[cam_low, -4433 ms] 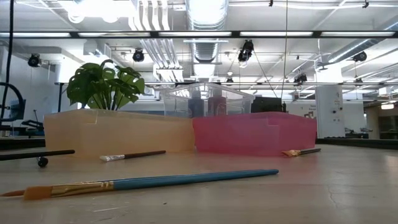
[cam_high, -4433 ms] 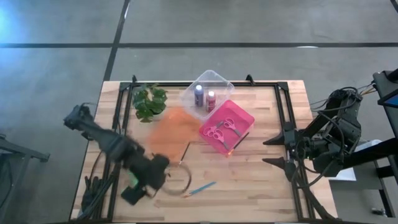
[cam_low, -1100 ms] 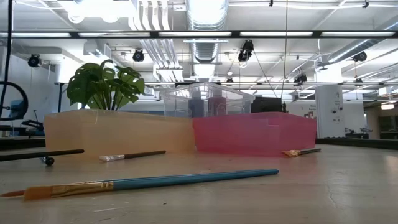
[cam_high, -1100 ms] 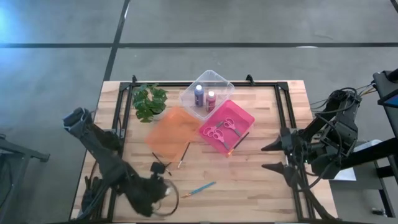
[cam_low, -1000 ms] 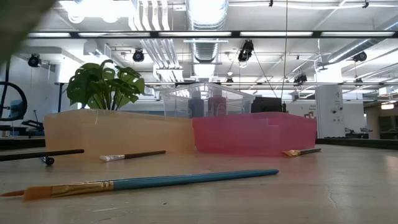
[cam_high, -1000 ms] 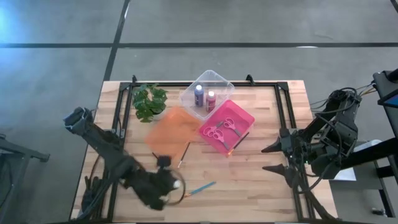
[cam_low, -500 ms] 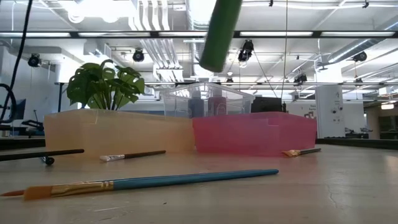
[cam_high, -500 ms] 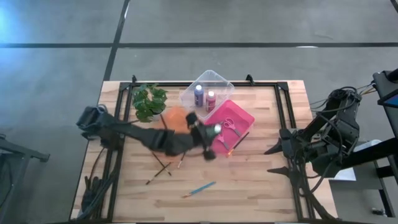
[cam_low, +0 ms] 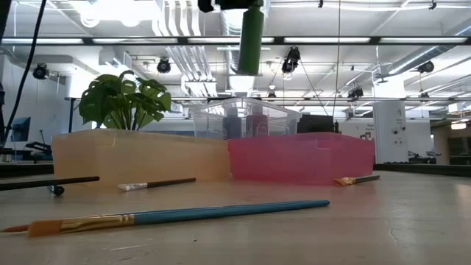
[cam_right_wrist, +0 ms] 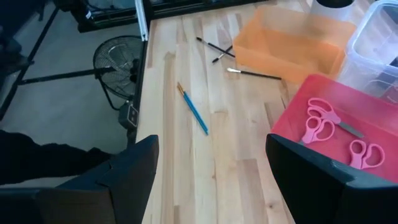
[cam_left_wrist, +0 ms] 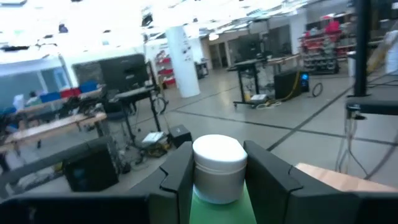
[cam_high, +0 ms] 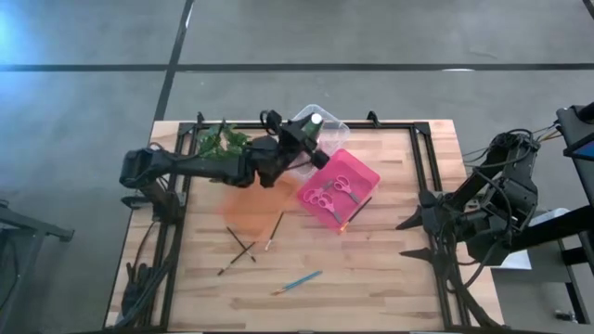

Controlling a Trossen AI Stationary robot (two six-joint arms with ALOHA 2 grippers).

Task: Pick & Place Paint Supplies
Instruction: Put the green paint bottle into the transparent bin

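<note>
Above the clear tray (cam_high: 327, 123), the left gripper (cam_high: 309, 129) holds the green bottle (cam_low: 251, 37); scissors (cam_high: 332, 190) are binned, brushes (cam_high: 297, 282) remain, right gripper (cam_right_wrist: 211, 180) wide.

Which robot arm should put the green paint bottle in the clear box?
Probably the left. Its left gripper already holds the green paint bottle above the clear box. The right gripper waits open at the table's right edge.
</note>
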